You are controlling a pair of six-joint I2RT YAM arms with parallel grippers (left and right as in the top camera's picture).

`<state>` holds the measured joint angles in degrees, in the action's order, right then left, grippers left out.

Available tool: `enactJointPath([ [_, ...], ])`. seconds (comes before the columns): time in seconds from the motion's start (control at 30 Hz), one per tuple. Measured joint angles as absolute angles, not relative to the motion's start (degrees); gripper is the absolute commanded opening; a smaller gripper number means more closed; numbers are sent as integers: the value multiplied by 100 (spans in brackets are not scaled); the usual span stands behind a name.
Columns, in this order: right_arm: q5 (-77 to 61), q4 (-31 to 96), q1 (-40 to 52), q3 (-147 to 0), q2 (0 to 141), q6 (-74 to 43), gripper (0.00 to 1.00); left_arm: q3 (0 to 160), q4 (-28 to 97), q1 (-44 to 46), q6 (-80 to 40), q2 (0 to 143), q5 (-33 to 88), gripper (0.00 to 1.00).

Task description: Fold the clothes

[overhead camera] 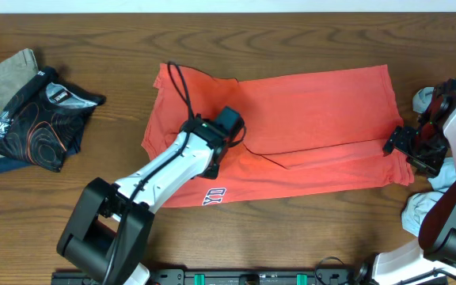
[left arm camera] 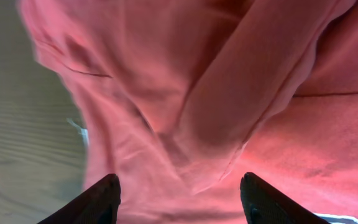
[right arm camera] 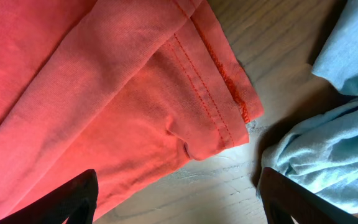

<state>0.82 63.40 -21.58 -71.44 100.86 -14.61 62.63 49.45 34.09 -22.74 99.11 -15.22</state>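
Left claw [left arm camera: 180, 177] spread above red tee [overhead camera: 315, 103] — lettering [overhead camera: 214, 195] mostly hidden.

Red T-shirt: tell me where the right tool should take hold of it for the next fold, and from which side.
Grip the stitched hem corner of the red T-shirt, coming in from its right edge with the right tool. There the layers end in a free corner lying on bare table, clear of the blue shirts, so it should pinch easily.
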Motion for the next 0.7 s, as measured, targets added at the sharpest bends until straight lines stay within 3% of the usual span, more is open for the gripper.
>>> enactJointPath([
  [0.23,84,6366,-2158,-7144,10086,-1461,82,5861,4313,3389,-2318,9911,-882,63],
  [0.53,84,6381,-2158,-7144,10086,-1461,82,5719,4010,3389,-2412,9911,-819,39],
  [0.63,82,6381,-2158,-7144,10086,-1459,82,5719,4003,3389,-2401,9911,-967,37],
  [0.7,84,6381,-2158,-7144,10086,-1459,82,5719,3997,3389,-2408,9911,-1076,29],
])
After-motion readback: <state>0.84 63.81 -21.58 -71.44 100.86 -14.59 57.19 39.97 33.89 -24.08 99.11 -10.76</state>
